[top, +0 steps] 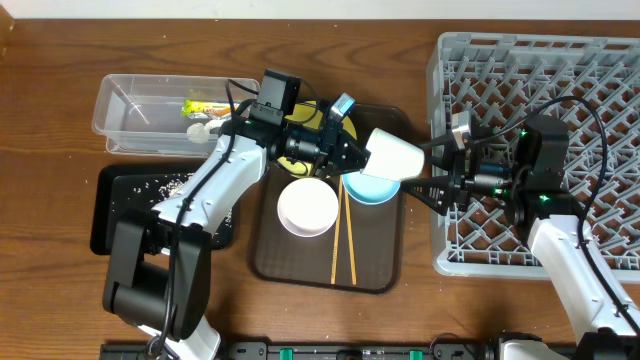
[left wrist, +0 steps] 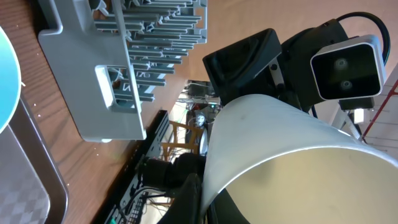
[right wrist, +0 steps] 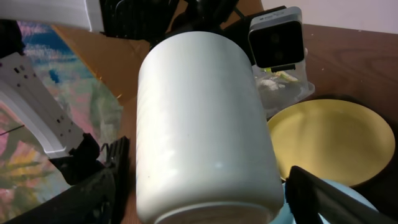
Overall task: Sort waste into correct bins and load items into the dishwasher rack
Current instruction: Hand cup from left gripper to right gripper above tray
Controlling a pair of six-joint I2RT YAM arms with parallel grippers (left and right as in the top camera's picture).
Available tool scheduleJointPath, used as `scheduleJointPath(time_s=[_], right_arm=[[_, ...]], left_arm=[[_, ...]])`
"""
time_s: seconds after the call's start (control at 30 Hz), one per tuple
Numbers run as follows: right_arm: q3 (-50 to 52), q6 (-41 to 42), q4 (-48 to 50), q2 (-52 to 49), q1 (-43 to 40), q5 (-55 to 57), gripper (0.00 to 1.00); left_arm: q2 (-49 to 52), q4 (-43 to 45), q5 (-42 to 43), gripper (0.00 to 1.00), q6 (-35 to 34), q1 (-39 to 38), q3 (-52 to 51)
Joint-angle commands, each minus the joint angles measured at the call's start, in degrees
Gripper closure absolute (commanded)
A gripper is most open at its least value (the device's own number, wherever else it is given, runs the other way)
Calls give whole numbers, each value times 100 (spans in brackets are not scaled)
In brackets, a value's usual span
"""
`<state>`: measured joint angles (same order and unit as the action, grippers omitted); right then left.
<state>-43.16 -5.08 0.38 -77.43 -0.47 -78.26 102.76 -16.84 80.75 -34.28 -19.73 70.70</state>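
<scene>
One light, slick, rigid cup [top: 395, 153]: left gripper [top: 358, 153] pinches its rim; right gripper [top: 432, 168], jaws wide, should clamp mid-wall, I judge.

Held sideways by the left gripper [top: 360, 153], the cup [top: 393, 155] hangs over the tray's [top: 300, 270] far right corner. The right gripper [top: 426, 171] straddles it with jaws wide, filling the narrow strip before the rack [top: 540, 60]. The left arm [top: 230, 170] bars the way over the plate [top: 347, 130] and the tub's [top: 130, 100] near corner. White bowl [top: 307, 207], blue bowl [top: 375, 190] and chopsticks [top: 343, 245] crowd the tray's middle. Bare table [top: 330, 50] lies open along the far edge between tub and rack. The rack's far rows stand uncovered.
</scene>
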Motion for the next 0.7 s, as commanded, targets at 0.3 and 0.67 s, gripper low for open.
scheduleJointPath(time_s=[0.3, 0.67], right_arm=[[-103, -79, 74, -37, 55, -170, 30], [-103, -61, 146, -37, 55, 81, 46]], left_arm=[[11, 4, 153, 94, -39, -94, 79], [11, 4, 61, 76, -28, -94, 79]])
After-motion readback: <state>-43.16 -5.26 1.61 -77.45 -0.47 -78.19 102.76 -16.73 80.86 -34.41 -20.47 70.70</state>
